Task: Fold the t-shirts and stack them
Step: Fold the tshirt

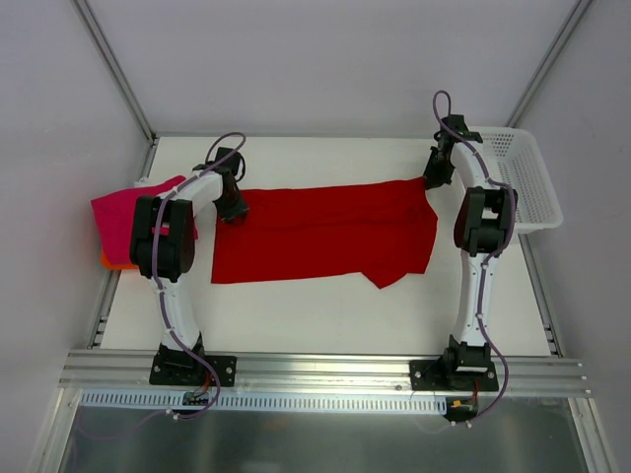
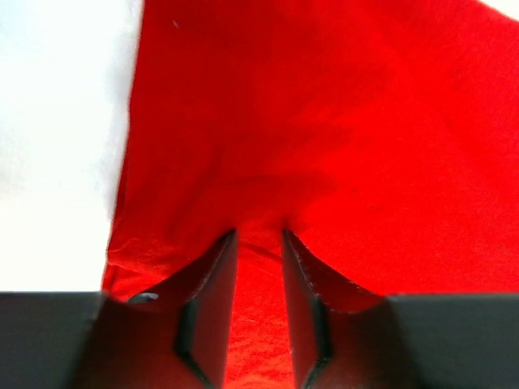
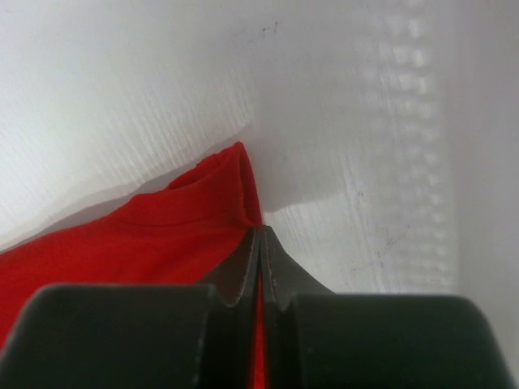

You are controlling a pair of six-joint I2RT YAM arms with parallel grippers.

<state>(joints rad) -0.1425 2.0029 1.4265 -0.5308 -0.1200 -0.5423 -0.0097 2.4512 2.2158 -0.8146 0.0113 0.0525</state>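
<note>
L gripper (image 2: 258,237) open, R gripper (image 3: 261,232) pinches red shirt (image 1: 325,232) (far edge).

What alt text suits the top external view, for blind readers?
A red t-shirt lies spread on the table, the left gripper open at its left end, the right gripper holding its right corner. A pink shirt atop an orange shirt sits far left, a basket far right.

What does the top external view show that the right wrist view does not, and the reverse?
Only the top external view: the whole red t-shirt spread out, the magenta shirt and orange shirt at the left, the white basket. Only the right wrist view: up close, the right gripper shut on the red t-shirt's edge. Both: red cloth and the white table.
</note>
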